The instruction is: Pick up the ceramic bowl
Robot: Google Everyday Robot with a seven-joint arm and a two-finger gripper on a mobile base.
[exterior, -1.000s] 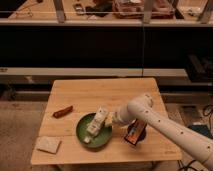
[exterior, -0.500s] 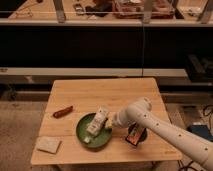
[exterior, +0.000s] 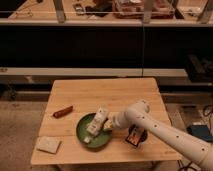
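Observation:
The ceramic bowl (exterior: pixel 86 135) is round, shallow and dark green. It sits on the wooden table (exterior: pixel 105 92) near the front edge, left of centre. My white gripper (exterior: pixel 96 125) reaches in from the right and hangs down into the bowl, over its right half, covering part of the inside. The bowl rests on the table. My white arm (exterior: pixel 165 134) runs from the lower right across the table's front right part.
A small dark-and-orange rectangular object (exterior: pixel 136 135) lies just right of the bowl, under my arm. A reddish-brown stick-shaped item (exterior: pixel 63 111) lies left of the bowl. A pale square pad (exterior: pixel 48 144) lies at the front left corner. Dark shelving (exterior: pixel 105 45) stands behind the table.
My arm's elbow has shifted slightly left and down. The gripper stays over the bowl, and the bowl has not moved.

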